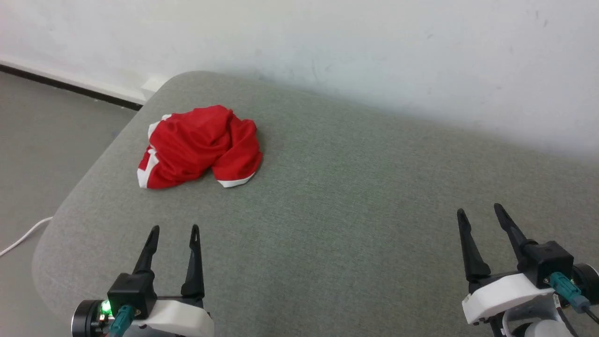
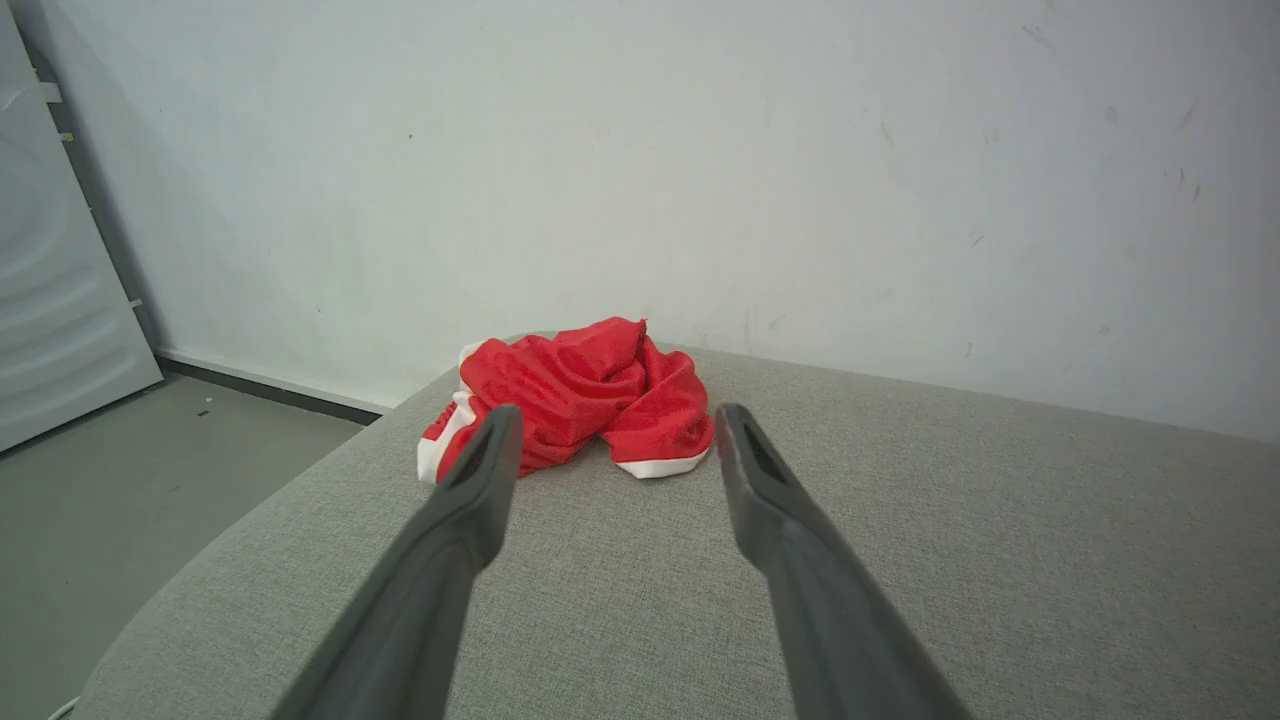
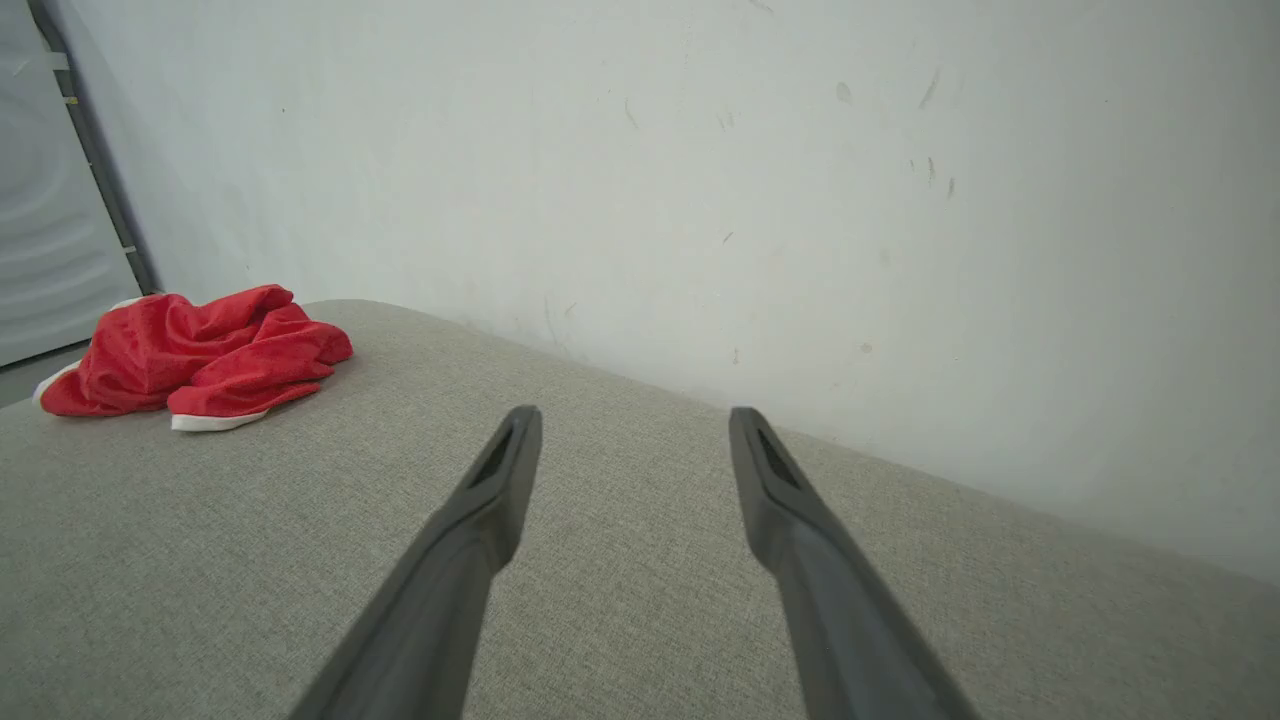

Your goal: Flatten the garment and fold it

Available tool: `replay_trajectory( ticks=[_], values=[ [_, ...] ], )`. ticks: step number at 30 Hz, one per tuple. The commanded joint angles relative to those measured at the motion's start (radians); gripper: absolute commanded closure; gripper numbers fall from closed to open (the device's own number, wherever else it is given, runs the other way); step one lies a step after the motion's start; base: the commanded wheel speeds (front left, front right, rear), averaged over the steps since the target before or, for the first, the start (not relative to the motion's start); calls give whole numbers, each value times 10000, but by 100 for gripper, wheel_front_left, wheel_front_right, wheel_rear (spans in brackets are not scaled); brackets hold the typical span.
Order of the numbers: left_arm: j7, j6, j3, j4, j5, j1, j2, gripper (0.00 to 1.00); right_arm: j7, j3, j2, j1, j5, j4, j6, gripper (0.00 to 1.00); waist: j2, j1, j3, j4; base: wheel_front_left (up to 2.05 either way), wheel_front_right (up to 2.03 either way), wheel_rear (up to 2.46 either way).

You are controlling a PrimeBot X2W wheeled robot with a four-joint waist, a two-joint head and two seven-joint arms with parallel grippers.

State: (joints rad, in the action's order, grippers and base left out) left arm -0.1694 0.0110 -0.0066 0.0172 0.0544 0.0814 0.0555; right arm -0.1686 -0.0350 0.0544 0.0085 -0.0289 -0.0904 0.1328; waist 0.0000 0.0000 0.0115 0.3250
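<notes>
The garment (image 1: 199,146) is red with white trim and lies crumpled in a heap on the far left part of the grey cushioned surface (image 1: 355,196). My left gripper (image 1: 174,229) hovers open near the front left, well short of the heap, with nothing between its fingers. In the left wrist view the garment (image 2: 575,397) sits straight ahead beyond the left gripper (image 2: 615,412). At the front right, my right gripper (image 1: 479,208) is open and empty, far from the cloth. In the right wrist view the garment (image 3: 190,350) lies far to the left of the right gripper (image 3: 632,412).
A white wall (image 1: 374,51) runs right behind the surface. The surface's rounded left edge (image 1: 70,206) drops to a grey floor (image 1: 42,140), where a white cable (image 1: 21,236) lies. A pale ribbed panel (image 2: 50,300) stands at the left.
</notes>
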Motion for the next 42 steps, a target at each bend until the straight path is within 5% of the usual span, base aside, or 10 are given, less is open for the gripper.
replay_trajectory(
  ticks=[1, 42],
  values=[
    [-122, 80, -4, 13, 63, 150, -35, 0, -82, -14, -27, -37, -29, -55, -14, 0, 0, 0, -35, 241, 0, 0, 0],
    [-924, -60, 311, -130, 534, 454, -53, 0, -607, 570, -42, -52, -83, -488, -21, 0, 0, 0, -31, 2526, 0, 0, 0]
  ],
)
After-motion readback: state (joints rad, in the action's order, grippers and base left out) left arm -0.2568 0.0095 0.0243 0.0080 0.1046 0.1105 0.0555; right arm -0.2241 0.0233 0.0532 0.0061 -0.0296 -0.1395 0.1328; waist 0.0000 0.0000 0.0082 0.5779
